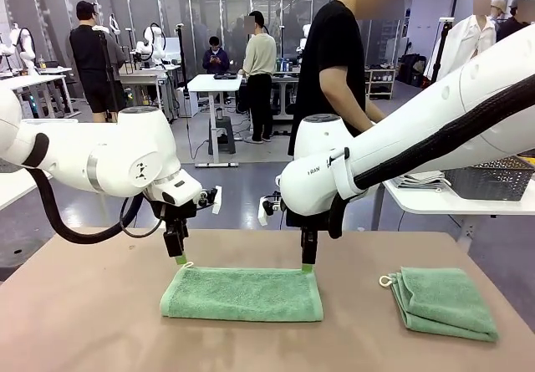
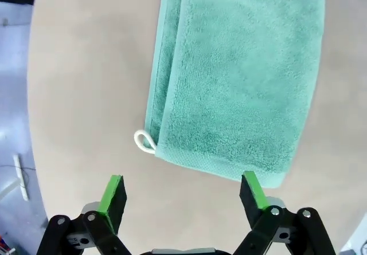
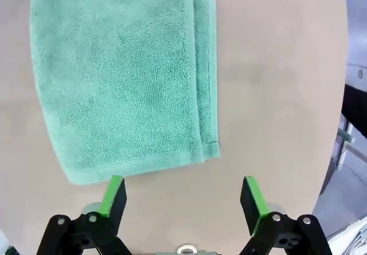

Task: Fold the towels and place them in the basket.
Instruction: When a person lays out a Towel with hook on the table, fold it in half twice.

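1. Towels first: one mint-green towel (image 1: 242, 293) lies folded into a long flat strip on the brown table (image 1: 84, 330), in the middle, between my two arms.
2. A second folded towel (image 1: 443, 302) lies well to my right on the same table, its white loop at its far-left corner. The front view shows it; neither wrist camera does.
3. My left gripper (image 1: 180, 259) hangs at the strip's far-left corner and my right gripper (image 1: 307, 267) at its far-right corner, both pointing straight down. From the front I see one green tip of each, so I cannot read the gap there.
4. My left wrist camera settles it: the jaws stand wide apart with nothing between them. It also shows the strip's small white loop (image 2: 143, 141) just beyond one green pad (image 2: 113, 195), and the other pad right at the towel's edge. I cannot tell whether it touches.
5. My right wrist camera shows the same for that side: jaws spread, empty, bare table between them. One pad (image 3: 113, 193) sits just beside the towel's corner, and the layered fold edges run along the strip's side.
6. The front view alone shows the dark mesh basket (image 1: 493, 180), on a white side table (image 1: 435, 201) far to my right, apart from both towels.
7. A person in a black shirt (image 1: 334, 54) stands across the table.
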`<state>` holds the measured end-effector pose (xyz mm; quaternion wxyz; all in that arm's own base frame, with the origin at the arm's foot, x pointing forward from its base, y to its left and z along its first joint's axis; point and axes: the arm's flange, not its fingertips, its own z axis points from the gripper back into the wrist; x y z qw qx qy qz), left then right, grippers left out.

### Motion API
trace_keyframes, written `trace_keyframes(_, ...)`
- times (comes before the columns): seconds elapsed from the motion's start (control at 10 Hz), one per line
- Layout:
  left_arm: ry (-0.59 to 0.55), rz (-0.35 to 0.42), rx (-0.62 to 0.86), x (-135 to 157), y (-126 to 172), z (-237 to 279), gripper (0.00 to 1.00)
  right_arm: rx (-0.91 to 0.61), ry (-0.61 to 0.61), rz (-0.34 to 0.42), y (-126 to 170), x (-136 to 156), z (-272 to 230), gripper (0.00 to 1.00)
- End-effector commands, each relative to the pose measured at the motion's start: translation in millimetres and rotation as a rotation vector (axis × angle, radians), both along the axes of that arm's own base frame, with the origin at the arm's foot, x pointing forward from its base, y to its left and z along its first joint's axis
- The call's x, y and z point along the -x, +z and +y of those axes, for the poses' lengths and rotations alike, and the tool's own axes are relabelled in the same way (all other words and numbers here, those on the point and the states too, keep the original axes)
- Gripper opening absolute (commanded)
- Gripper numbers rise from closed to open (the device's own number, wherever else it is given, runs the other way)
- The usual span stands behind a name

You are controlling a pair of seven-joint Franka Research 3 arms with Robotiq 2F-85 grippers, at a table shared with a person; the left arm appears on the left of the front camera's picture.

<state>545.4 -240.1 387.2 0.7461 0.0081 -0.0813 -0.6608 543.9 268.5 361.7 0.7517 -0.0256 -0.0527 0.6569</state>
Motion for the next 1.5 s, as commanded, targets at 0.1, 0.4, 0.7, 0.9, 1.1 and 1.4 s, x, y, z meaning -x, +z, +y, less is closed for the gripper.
trace_keyframes(0.1, 0.282, 0.011, -0.036, 55.4, 58.6, 27.3, 1.00, 0.022, -0.341, -0.088, 21.0, 37.8, -5.4, 1.00)
trace_keyframes(0.4, 0.558, -0.108, -0.043, 137.8, 158.0, 61.3, 1.00, 0.093, -0.698, -0.146, 36.0, 73.7, 7.4, 1.00)
trace_keyframes(0.7, 0.689, -0.230, 0.011, 213.9, 249.4, 94.8, 1.00, 0.092, -0.933, -0.152, 22.0, 90.8, 19.8, 1.00)
trace_keyframes(0.9, 0.688, -0.318, 0.082, 264.6, 302.8, 107.9, 1.00, 0.014, -1.041, -0.177, 8.9, 95.2, 17.4, 1.00)
trace_keyframes(1.1, 0.699, -0.385, 0.131, 307.4, 346.1, 115.8, 1.00, -0.099, -1.111, -0.173, 1.6, 99.5, 6.9, 1.00)
trace_keyframes(1.4, 0.696, -0.465, 0.160, 356.0, 377.9, 121.7, 1.00, -0.224, -1.128, -0.109, -12.8, 100.4, -8.0, 1.00)
